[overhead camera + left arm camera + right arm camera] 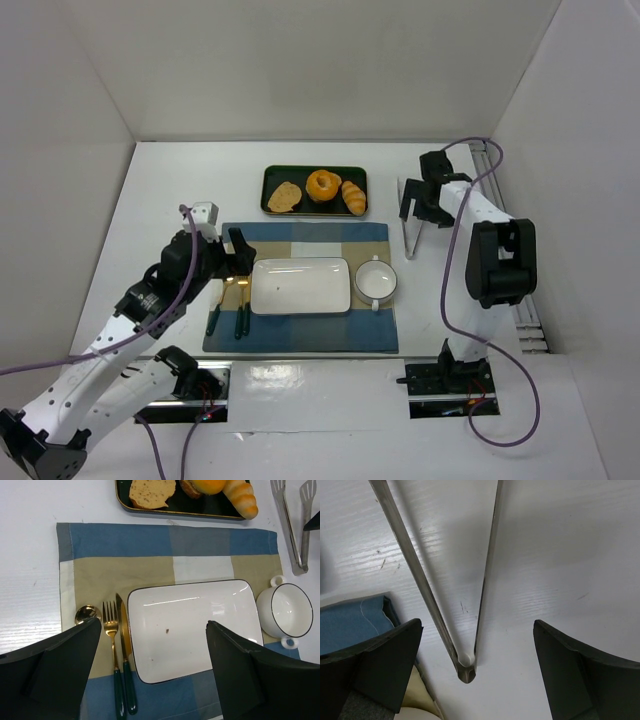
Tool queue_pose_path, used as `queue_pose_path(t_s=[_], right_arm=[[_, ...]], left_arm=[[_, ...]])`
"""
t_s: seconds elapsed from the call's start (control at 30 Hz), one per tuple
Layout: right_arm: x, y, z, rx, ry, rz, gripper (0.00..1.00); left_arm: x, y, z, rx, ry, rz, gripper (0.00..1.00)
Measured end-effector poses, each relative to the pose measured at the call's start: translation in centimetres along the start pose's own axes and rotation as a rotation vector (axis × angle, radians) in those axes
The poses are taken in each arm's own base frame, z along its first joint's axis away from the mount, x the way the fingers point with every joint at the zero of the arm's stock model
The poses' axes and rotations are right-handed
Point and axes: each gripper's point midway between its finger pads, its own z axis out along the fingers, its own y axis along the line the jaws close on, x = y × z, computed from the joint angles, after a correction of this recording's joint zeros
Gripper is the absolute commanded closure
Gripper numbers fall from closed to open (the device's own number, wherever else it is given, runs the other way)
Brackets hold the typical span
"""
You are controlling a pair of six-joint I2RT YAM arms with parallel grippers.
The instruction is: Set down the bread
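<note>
The bread, a glossy golden ring [323, 185], lies in the middle of a dark tray [314, 211] at the back; its lower edge shows in the left wrist view [210, 486]. A white rectangular plate [300, 285] lies on the checked placemat [300, 330]. My left gripper [225, 254] is open and empty above the mat's left side; the plate [190, 625] lies below and to the right of its fingers. My right gripper [423, 205] is open above the metal tongs [408, 238], whose hinge end [466, 667] lies on the table between its fingers.
A brown toast slice [285, 196] and a small oblong roll [353, 196] flank the bread in the tray. A white cup [376, 280] stands right of the plate. A spoon [86, 614], fork [111, 630] and knife [125, 645] lie left of it.
</note>
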Motion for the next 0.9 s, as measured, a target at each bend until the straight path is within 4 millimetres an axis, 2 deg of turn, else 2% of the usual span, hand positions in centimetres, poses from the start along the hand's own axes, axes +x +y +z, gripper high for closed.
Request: queue_pose_path(t_s=[0.47,0.9], right_arm=[[1.1,1.0,1.9,-0.032,0.055,-0.021,0.01],[0.0,3.4,3.8,-0.056,0.055,-0.049,0.01]], left_arm=[[0.0,0.1,-0.3,0.004,-0.008,-0.008,0.0],[0.2,0.2,-0.3,-0.002,-0.001,-0.004,0.0]])
